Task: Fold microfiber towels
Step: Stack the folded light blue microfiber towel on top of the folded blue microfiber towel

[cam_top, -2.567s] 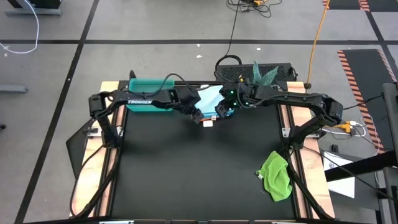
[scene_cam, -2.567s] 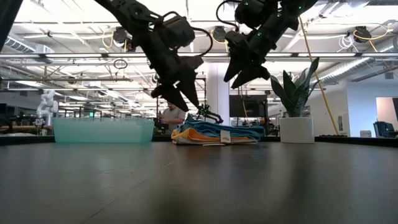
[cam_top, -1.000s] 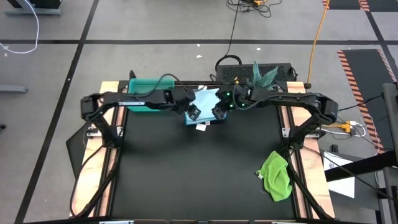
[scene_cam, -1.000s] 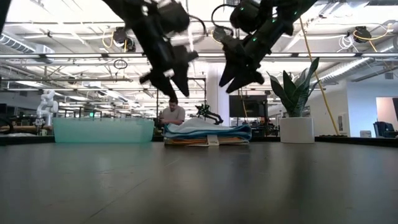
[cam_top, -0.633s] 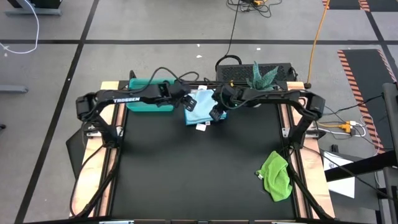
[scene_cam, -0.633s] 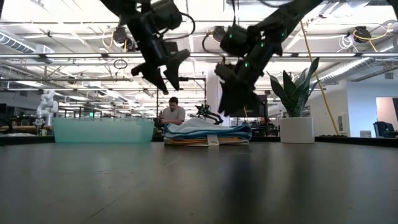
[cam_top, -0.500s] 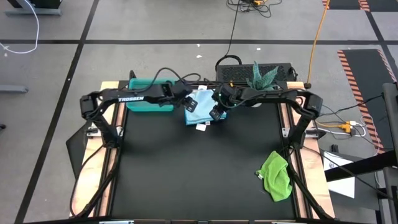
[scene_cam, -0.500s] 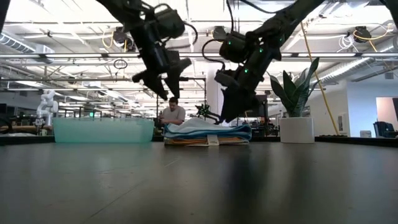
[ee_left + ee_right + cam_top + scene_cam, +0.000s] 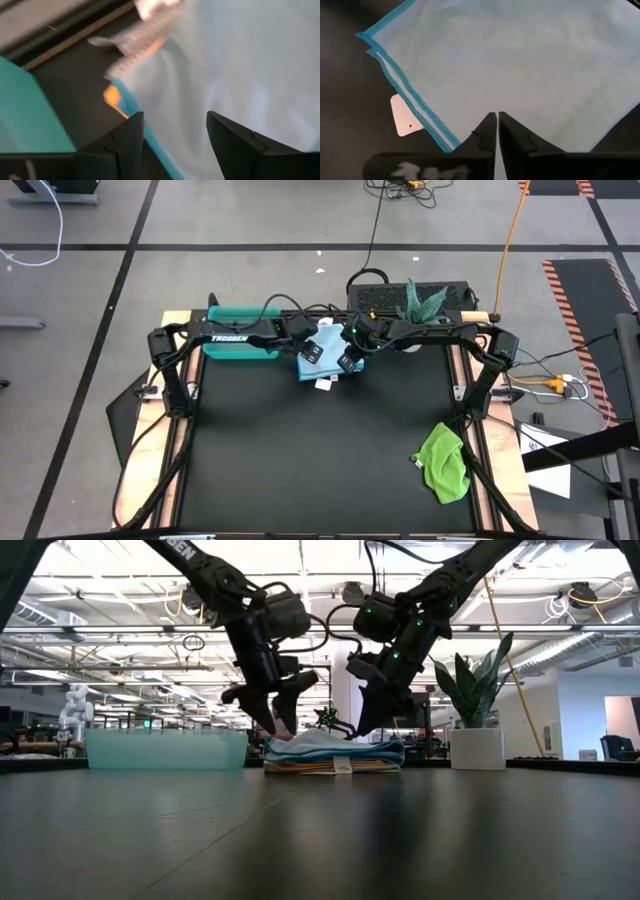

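Note:
A stack of microfiber towels (image 9: pixel 322 370) lies at the table's far middle, a pale blue one (image 9: pixel 520 60) on top, bright blue and orange edges (image 9: pixel 335 762) below it. My left gripper (image 9: pixel 278 725) stands open just over the stack's left end, its fingers astride the pale cloth (image 9: pixel 175 100). My right gripper (image 9: pixel 358 732) is shut at the top towel's right part. A green towel (image 9: pixel 443 463) lies crumpled by the table's right edge. My right gripper comes slanting down from the right with its shut fingertips (image 9: pixel 490 125) on the pale blue top towel (image 9: pixel 520 115), a little in from its stitched edge (image 9: pixel 427 120). The fingers hide the pinch itself. The towel lies flat on the stack.
A teal tray (image 9: pixel 240 340) stands left of the stack, close behind my left arm. A potted plant (image 9: pixel 420 300) stands at the far right. A white tag (image 9: pixel 323 385) sticks out of the stack's near side. The dark mat (image 9: pixel 320 460) stretches toward me.
Both grippers have sunk toward the towel stack. My right gripper has come down onto the top towel and shut its fingers there. My left gripper has stayed open and dropped to the stack's left end. The stack has shifted a little to the left and toward me.

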